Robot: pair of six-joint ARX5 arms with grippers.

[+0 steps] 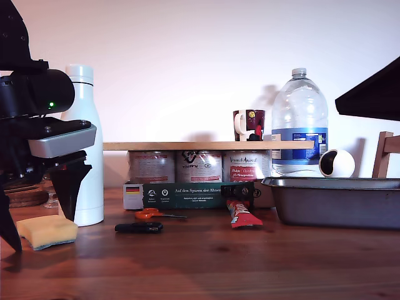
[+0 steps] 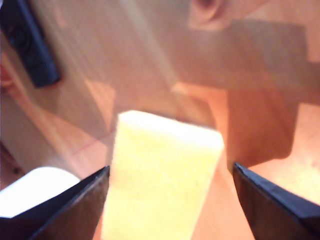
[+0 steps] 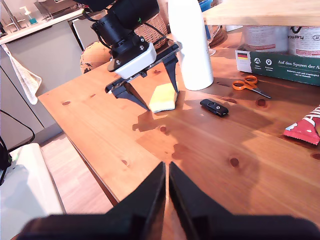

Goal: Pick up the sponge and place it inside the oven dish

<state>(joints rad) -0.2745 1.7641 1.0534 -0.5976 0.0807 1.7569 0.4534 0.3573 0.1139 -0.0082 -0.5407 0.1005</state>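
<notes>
Sponge (image 2: 160, 175) near the table's (image 1: 206, 262) edge sits between my first gripper's (image 2: 170, 200) wide-spread jaws, so close squarely across it; my second gripper (image 3: 167, 192) waits pinched closed.

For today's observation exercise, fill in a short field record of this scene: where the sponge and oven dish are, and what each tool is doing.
sponge: flat on the wooden table, at the exterior view's left
oven dish: at the exterior view's right, nothing visible above its rim
first tool: open, fingers straddling the sponge, not closed on it
second tool: shut, holding nothing, above bare table
white bottle: upright, just behind the sponge
</notes>
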